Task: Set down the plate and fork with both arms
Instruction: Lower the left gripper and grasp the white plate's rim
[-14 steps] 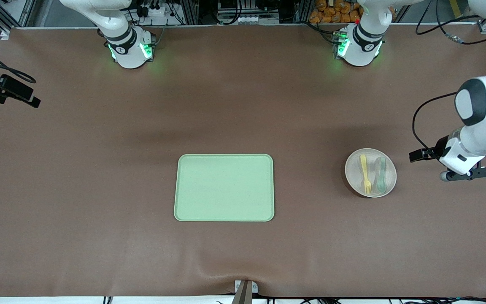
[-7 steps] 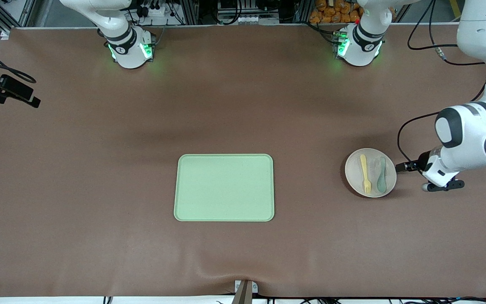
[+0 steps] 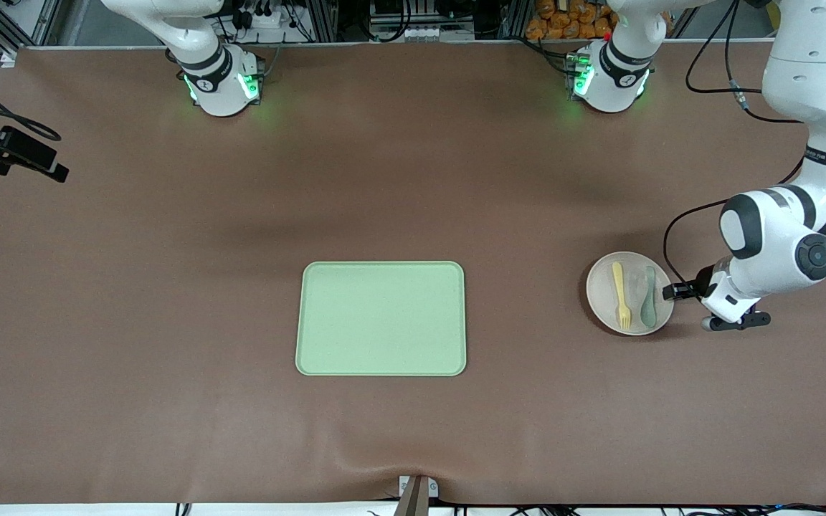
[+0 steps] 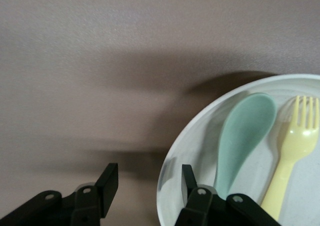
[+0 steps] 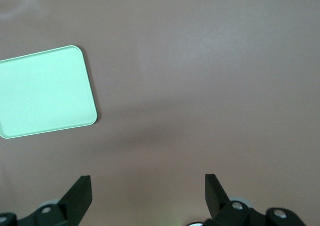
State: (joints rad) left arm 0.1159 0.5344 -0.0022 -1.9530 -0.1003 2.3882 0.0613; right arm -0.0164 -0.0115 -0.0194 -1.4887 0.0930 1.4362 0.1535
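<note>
Brown matting covers the whole counter (image 3: 169, 287), with a light green tray (image 3: 381, 318) lying bare near its middle. Toward the left arm's end of the counter sits the plate (image 3: 603, 297), well apart from the tray, and on it the fork (image 3: 620, 294) and a grey-green spoon (image 3: 648, 297) lie side by side, their long axes running toward and away from the front camera, the fork on the tray's side of the spoon. The left end effector (image 3: 672, 291) is down at the plate's rim on the edge away from the tray; in the left wrist view its fingers (image 4: 108, 181) stand apart and straddle that rim, one outside on the matting, the other over the plate's inside beside the spoon's handle, not yet pinching. The plate therefore lies straight ahead of it, between it and the tray, so this arm is plainly the better placed for the plate. The right end effector (image 5: 147, 188) waits high over bare matting beside the tray, fingers spread wide.
</note>
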